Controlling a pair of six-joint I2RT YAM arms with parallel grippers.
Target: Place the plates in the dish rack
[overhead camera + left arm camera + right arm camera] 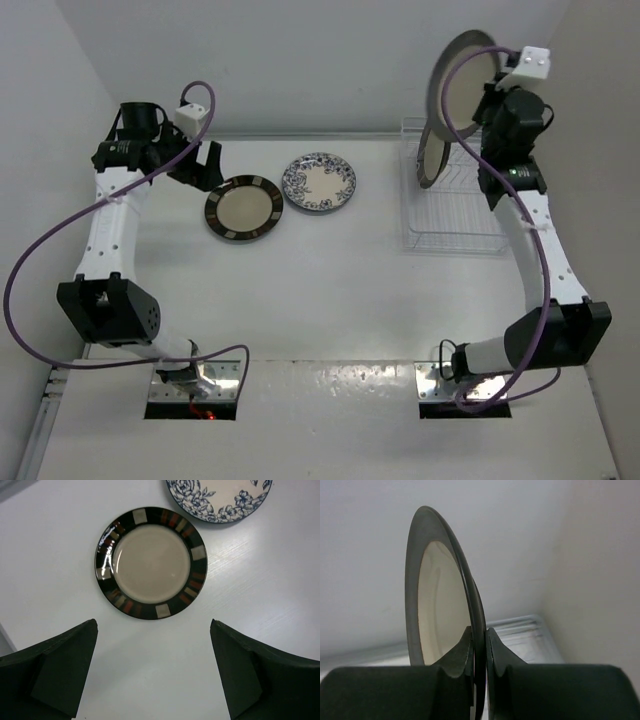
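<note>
Holding a dark-rimmed plate (455, 90) on edge in the right gripper (479, 632), fingers (455, 660) clamped on the rim. Hanging in the air at about 1 o'clock of the table (330, 300), just above the far end of the dish rack (455, 215).

Showing a second dark-rimmed plate (432, 155) already standing tilted in the rack, at roughly 11 o'clock of it, below and just beside the held one. Cannot tell whether the two are touching.

Lying flat on the table:
- striped-rim plate (151, 562), at about 10 o'clock of the table
- blue floral plate (220, 500), just beside it at its 2 o'clock, looking slightly apart in the wrist view

Hovering the left gripper (152, 675) above the table at 6 o'clock of the striped-rim plate in the wrist view. Fingers spread wide apart, gripping nothing and touching no plate.

Judging progress: one plate racked, one raised over the rack and not yet slotted, two lying on the table. Roughly a quarter done, nearing half.

Remaining, by the look of it:
- lowering the held plate into a free slot next to the racked one without knocking it over
- releasing it
- lifting and racking the striped-rim and blue floral plates
</note>
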